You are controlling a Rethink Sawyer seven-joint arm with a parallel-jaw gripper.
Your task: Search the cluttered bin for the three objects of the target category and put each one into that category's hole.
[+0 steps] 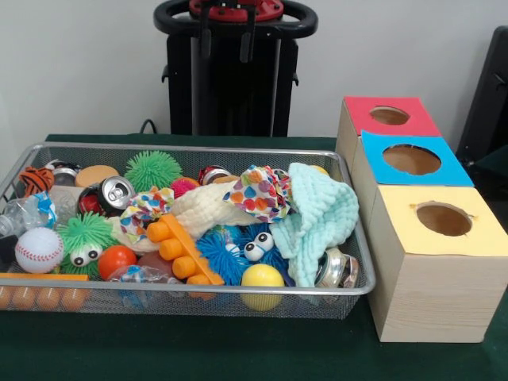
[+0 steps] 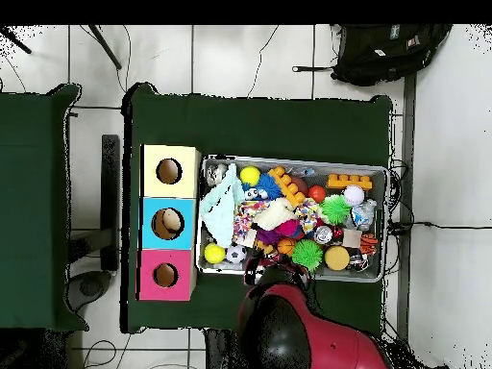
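The silver wire mesh bin stands on the green table, full of toys; it also shows in the overhead view. One white dotted fabric piece lies at the bin's middle beside the mint cloth. A second dotted piece lies left of it, by the orange toy. Both show from above. A third does not show. The yellow-topped hole is in the nearest, largest wooden box. My gripper hangs drawn back behind the bin's far rim, fingers apart and empty.
A mint-green waffle cloth and a cream waffle cloth lie among the clutter with a soda can, a baseball, a yellow ball and spiky balls. The blue-topped hole and red-topped hole are behind the yellow one.
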